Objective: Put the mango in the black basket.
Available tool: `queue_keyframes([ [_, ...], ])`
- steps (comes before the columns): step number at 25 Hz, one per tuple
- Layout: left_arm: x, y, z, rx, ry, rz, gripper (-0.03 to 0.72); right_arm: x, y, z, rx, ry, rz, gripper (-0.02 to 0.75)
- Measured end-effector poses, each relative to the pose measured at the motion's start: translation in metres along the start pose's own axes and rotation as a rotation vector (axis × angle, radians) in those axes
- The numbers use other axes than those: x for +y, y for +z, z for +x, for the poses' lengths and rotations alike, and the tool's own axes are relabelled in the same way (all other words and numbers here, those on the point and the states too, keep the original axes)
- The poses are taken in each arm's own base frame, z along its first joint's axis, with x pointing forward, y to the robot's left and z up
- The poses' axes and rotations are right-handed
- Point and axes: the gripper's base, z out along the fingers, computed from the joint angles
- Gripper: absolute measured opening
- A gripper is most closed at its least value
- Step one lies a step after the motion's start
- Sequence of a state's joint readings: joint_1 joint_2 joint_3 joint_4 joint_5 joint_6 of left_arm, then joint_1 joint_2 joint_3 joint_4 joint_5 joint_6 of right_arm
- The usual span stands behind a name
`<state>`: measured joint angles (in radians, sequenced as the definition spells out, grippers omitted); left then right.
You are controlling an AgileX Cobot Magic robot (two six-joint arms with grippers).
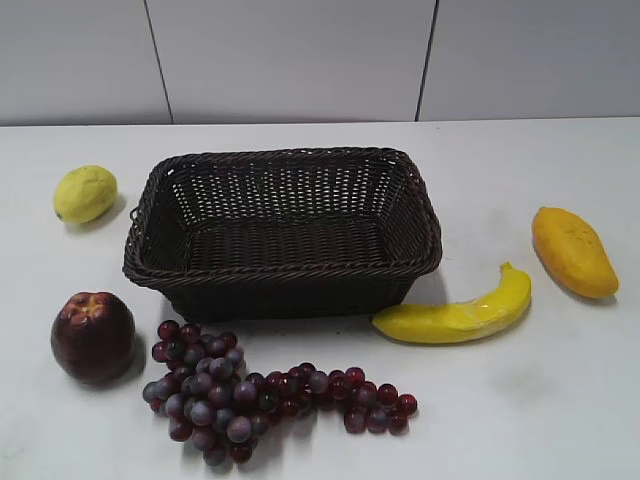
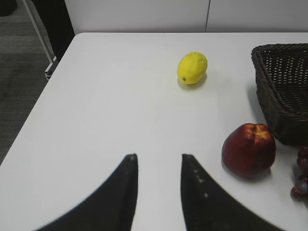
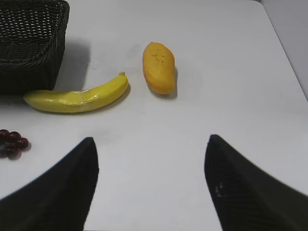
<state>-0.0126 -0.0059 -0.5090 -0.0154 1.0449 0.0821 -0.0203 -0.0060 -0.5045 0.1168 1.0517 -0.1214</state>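
Note:
The mango [image 1: 573, 251] is an orange-yellow oblong fruit lying on the white table at the right. It also shows in the right wrist view [image 3: 159, 67], ahead of my right gripper [image 3: 151, 144], which is open wide and empty, well short of it. The black basket [image 1: 283, 262] stands empty in the middle of the table; its corner shows in the right wrist view [image 3: 33, 43] and its side in the left wrist view [image 2: 284, 91]. My left gripper [image 2: 159, 156] is open and empty over bare table. Neither gripper shows in the exterior view.
A banana [image 1: 457, 315] lies between basket and mango, also in the right wrist view [image 3: 77, 97]. A lemon [image 1: 84, 193] sits back left, a red apple [image 1: 93, 337] front left, dark grapes [image 1: 250, 395] in front of the basket. The table's left edge [image 2: 33, 110] drops off.

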Motion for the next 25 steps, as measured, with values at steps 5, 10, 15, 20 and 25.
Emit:
queue_keyframes([
  [5,0.0,0.0,0.0,0.0,0.0,0.0,0.24,0.0,0.0,0.0,0.0,0.0,0.0,0.496],
  [10,0.0,0.0,0.0,0.0,0.0,0.0,0.24,0.0,0.0,0.0,0.0,0.015,0.0,0.491],
  [15,0.0,0.0,0.0,0.0,0.0,0.0,0.24,0.002,0.0,0.0,0.001,0.034,-0.021,0.574],
  [20,0.0,0.0,0.0,0.0,0.0,0.0,0.24,0.001,0.009,-0.007,0.048,0.045,-0.027,0.645],
  [25,0.0,0.0,0.0,0.0,0.0,0.0,0.24,-0.002,0.023,-0.027,0.065,0.06,-0.024,0.652],
])
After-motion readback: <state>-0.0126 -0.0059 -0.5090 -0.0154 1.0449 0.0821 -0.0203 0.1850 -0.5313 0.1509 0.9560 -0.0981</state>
